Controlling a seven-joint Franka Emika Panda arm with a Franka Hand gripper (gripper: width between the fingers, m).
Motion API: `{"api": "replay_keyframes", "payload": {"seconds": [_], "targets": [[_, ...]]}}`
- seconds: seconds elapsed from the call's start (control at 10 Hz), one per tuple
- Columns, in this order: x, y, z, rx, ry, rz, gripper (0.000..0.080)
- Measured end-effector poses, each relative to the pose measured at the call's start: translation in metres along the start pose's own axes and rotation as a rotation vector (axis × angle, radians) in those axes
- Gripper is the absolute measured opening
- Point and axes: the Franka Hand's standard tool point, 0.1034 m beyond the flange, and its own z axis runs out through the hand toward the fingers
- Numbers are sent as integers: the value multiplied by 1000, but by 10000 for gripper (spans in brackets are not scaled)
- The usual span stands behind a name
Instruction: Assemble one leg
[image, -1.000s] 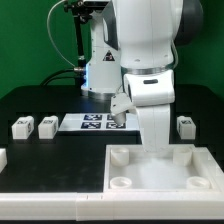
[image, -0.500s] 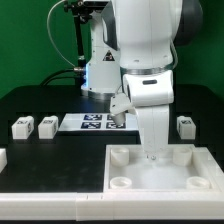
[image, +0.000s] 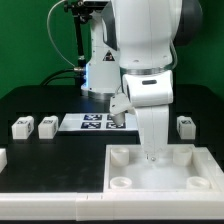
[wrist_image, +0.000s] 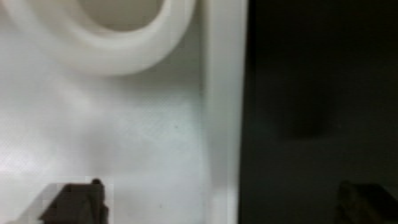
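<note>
**Exterior and wrist views: arm poised over the far edge of the square panel.** Across the last second the scene is all but unchanged. The arm (image: 148, 60) keeps the same stance, the gripper shows at most a slight settling toward the panel, and no part has shifted on the worktop (image: 40, 100). For the task this suggests that no leg is yet in hand and that the fitting of a leg has hardly begun. The present step looks more like an approach to the panel's edge than an insertion.

The arm stands near upright with the wrist pointing straight down. It places the gripper (wrist_image: 219, 205) low over the far edge of the panel (image: 160, 175), between the two far corner holes. In the wrist view the fingertips (wrist_image: 75, 200) stand wide apart, one over the white panel and the other over the dark worktop. The panel's edge runs between them and nothing is held. A corner hole (wrist_image: 116, 25) lies on the panel near the gripper.

The leg (image: 185, 125) closest to the gripper rests on the worktop just beyond the panel, toward the exterior view's right, apart from the gripper and untouched. A second leg (image: 21, 127) and a third leg (image: 46, 126) lie side by side toward the exterior view's left, beside the marker board (image: 85, 121)
</note>
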Motion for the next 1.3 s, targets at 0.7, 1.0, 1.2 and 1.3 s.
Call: {"api": "replay_keyframes", "payload": {"seconds": [0.7, 1.0, 1.2, 1.3], "targets": [[74, -46, -47, -40, -209, 256, 649], [88, -54, -45, 55, -462, 278, 649], [93, -66, -43, 104, -600, 300, 649], [97, -78, -37, 112, -711, 349, 649]]}}
